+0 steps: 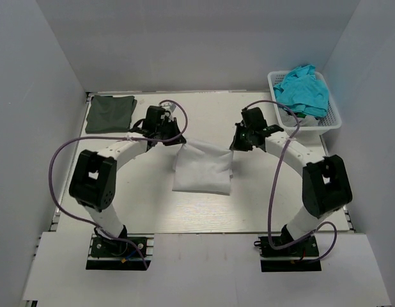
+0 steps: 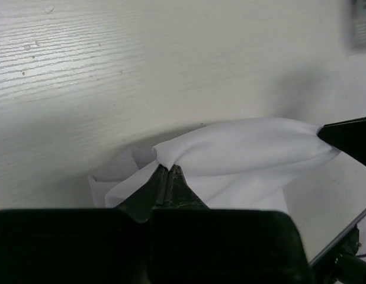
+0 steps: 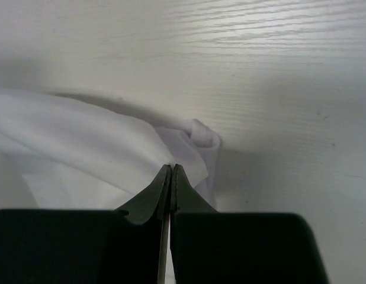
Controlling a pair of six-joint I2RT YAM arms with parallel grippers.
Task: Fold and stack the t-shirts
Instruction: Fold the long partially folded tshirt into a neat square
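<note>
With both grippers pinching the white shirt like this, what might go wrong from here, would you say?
1. The left gripper pinches only a thin edge of the white t-shirt; it may slip out when pulled.
2. At the right gripper the corner is bunched, so the fold could come out creased or uneven.
3. The shirt's near part seems to rest on the table; dragging could skew it.
</note>
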